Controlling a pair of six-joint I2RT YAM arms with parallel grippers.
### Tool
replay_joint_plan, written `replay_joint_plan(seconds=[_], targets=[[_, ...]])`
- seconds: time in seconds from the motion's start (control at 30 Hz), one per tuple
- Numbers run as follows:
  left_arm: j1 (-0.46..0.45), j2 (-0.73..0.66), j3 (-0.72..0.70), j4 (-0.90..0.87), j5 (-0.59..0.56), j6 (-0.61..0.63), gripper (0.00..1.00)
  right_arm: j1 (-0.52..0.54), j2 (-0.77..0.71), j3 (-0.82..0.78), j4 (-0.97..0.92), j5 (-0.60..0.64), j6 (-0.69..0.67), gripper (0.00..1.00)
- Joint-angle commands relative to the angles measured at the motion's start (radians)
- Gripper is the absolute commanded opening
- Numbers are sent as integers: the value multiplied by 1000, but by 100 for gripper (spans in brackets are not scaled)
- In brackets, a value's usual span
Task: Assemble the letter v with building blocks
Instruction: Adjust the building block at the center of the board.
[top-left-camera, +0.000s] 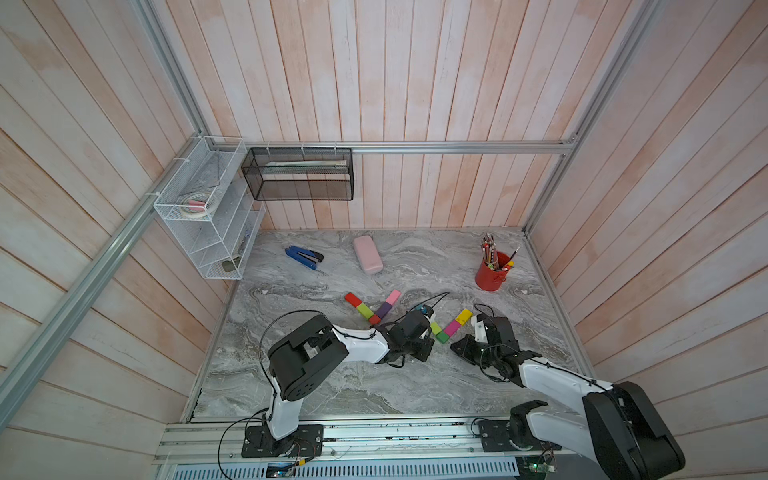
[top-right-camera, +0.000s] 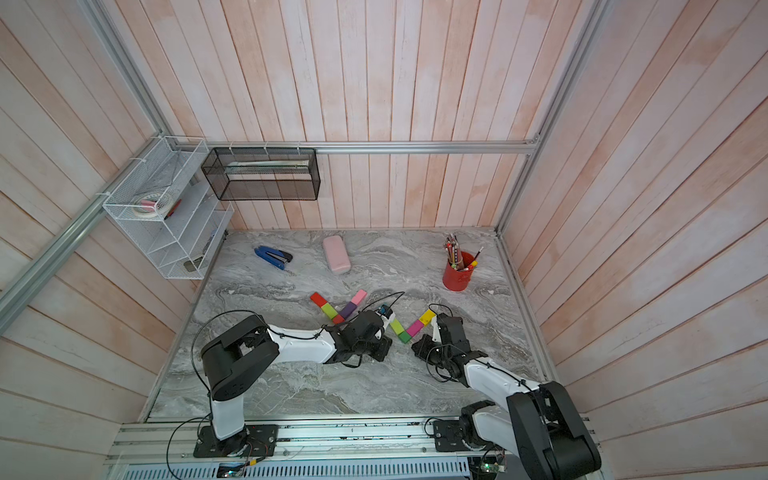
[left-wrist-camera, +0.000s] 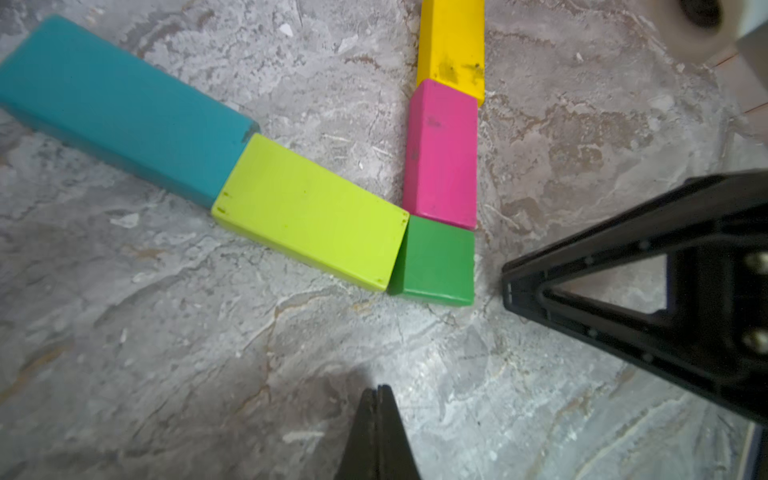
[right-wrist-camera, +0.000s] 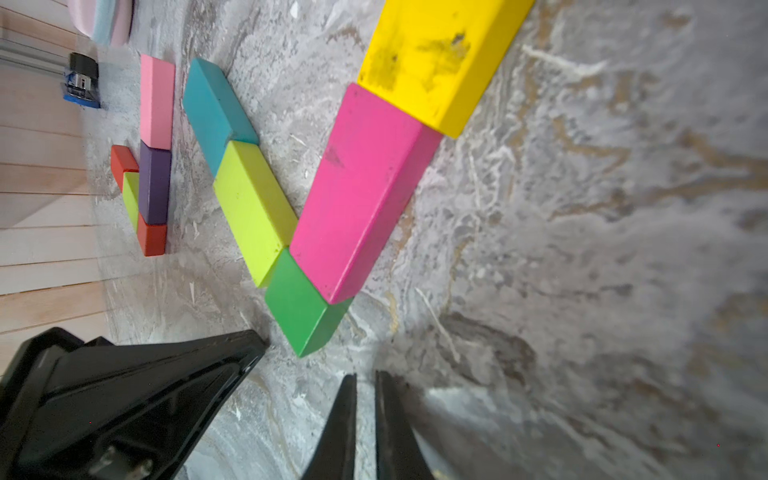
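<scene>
Two V shapes of building blocks lie on the marble table. One is red (top-left-camera: 353, 299), lime (top-left-camera: 365, 310), a red cube (top-left-camera: 375, 319), purple (top-left-camera: 384, 309) and pink (top-left-camera: 393, 296). The other is teal (left-wrist-camera: 120, 108), lime (left-wrist-camera: 307, 212), a green cube (left-wrist-camera: 436, 262), magenta (left-wrist-camera: 442, 153) and yellow (left-wrist-camera: 453, 41). My left gripper (left-wrist-camera: 379, 390) is shut and empty, just short of the green cube (top-left-camera: 442, 337). Beside that cube's other side sits my right gripper (right-wrist-camera: 365, 376), shut to a thin slit with nothing in it. In both top views the left wrist hides the teal block.
A blue and black stapler (top-left-camera: 303, 257) and a pale pink case (top-left-camera: 368, 254) lie near the back wall. At the back right stands a red cup of pencils (top-left-camera: 492, 270). A white wire rack (top-left-camera: 208, 208) and a black mesh basket (top-left-camera: 299, 174) hang on the walls.
</scene>
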Motion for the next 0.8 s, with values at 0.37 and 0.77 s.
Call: replay_joint_plan(seconds=[0.37, 0.77], targets=[[1, 60, 65, -38, 44, 26, 0, 32, 80, 48, 25, -11, -5, 13], [1, 84, 94, -61, 52, 28, 0, 44, 100, 62, 36, -13, -1, 13]])
